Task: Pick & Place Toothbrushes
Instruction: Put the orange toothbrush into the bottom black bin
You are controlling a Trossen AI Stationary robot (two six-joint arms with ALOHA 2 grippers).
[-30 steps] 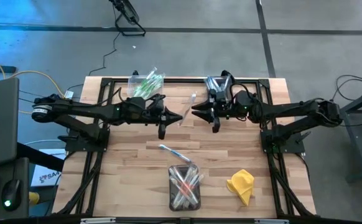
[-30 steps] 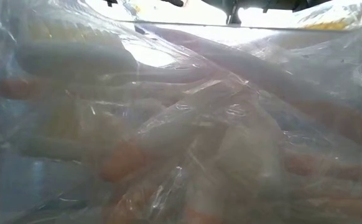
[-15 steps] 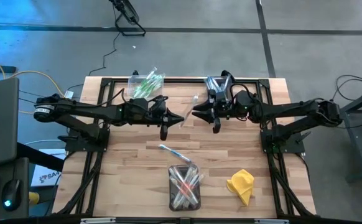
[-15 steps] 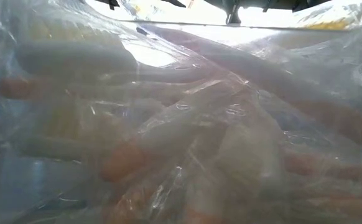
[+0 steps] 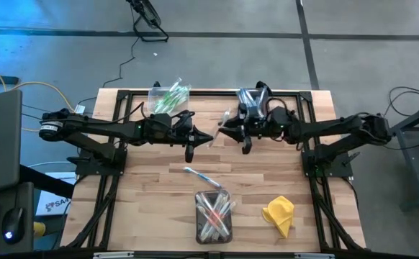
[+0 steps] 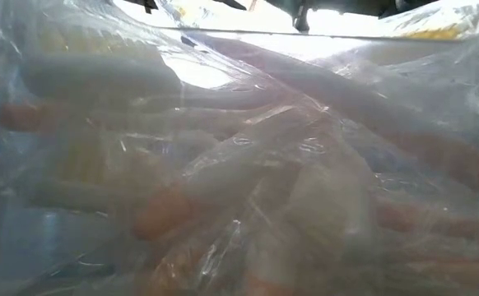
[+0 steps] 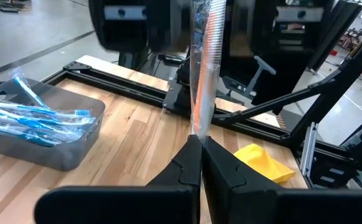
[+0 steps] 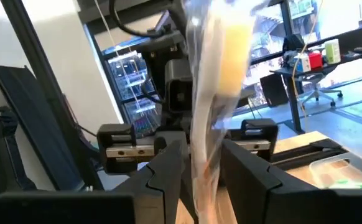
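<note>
A: Nearest the front edge of the table (image 5: pixel 145 208), what sits there?
B: A clear bin (image 5: pixel 214 215) at six o'clock, packed with wrapped toothbrushes (image 5: pixel 215 211) showing pink-red accents. One loose toothbrush (image 5: pixel 197 175) lies just beyond it; a yellow cloth (image 5: pixel 279 214) is at five o'clock.

A: And the arms?
B: Both reach level toward the middle, meeting over the centre. The left gripper (image 7: pixel 201 155) has its fingers pressed together on one end of a wrapped toothbrush (image 7: pixel 204 68). The right gripper (image 8: pixel 201 163) has its fingers partly apart, around the same wrapped toothbrush's other end.

A: Farther back?
B: At eleven o'clock, a bin of green toothbrushes (image 5: pixel 168 96). At one o'clock, a bin of blue toothbrushes (image 7: pixel 41 117).
</note>
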